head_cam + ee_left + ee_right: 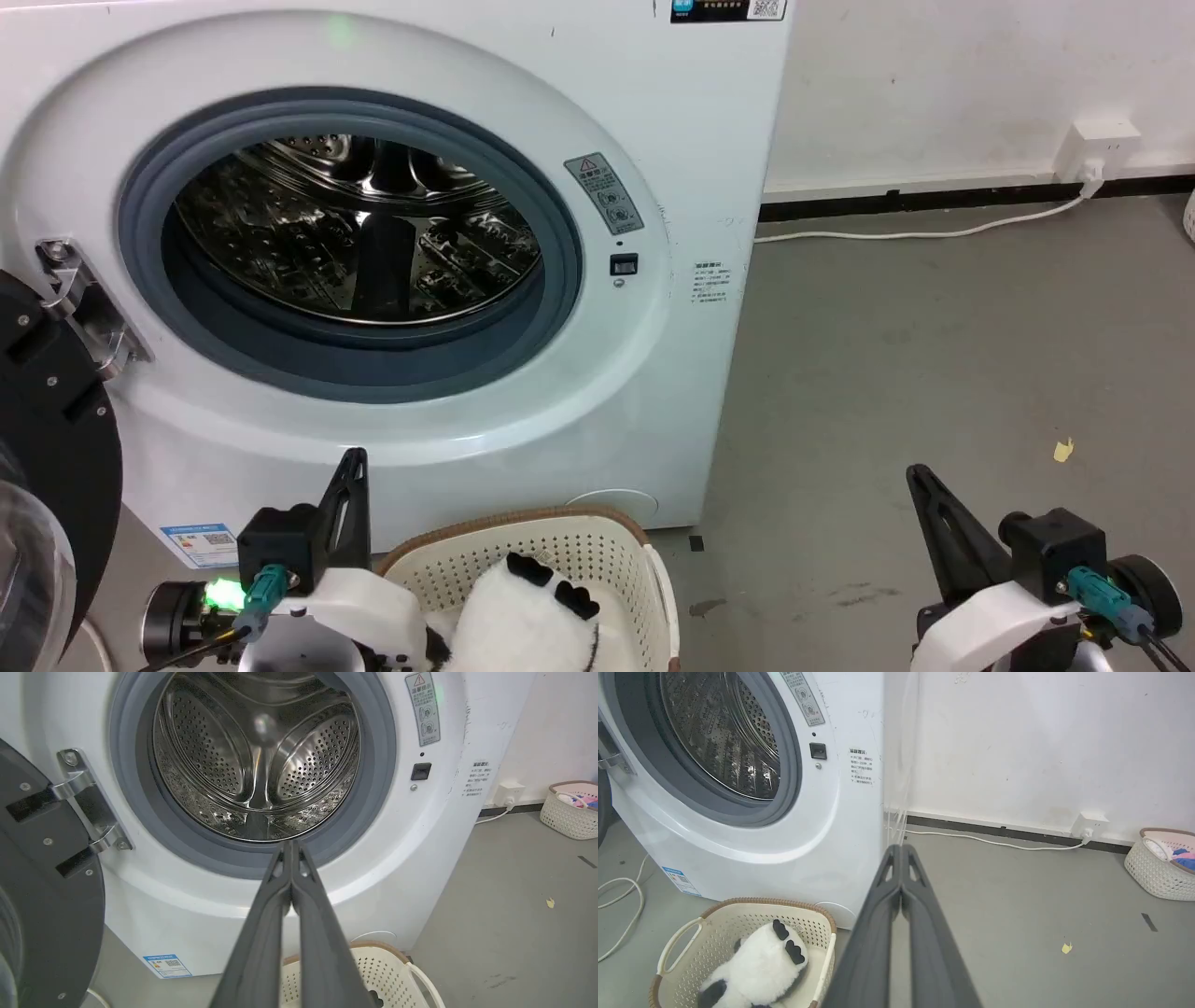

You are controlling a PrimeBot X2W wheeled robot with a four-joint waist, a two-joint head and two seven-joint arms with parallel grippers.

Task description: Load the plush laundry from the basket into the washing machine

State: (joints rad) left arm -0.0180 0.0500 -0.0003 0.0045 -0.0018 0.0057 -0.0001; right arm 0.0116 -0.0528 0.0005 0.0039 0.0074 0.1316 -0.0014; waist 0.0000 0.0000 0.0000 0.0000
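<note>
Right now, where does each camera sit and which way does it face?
Head: up high, looking forward and down at the washing machine; left gripper lower left, right gripper lower right.
Left wrist: along its shut gripper into the drum.
Right wrist: along its shut gripper toward the wall.
Shared: all show the washing machine and basket.

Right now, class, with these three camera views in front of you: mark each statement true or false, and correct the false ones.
1. The washing machine has its door open. True.
2. The plush toy lies in the drum. False: it lies in the basket, not the drum.
3. The left gripper and right gripper are both shut. True.
4. The basket stands on top of the washing machine. False: it stands on the floor in front of it.
5. A second basket stands by the wall. True.
</note>
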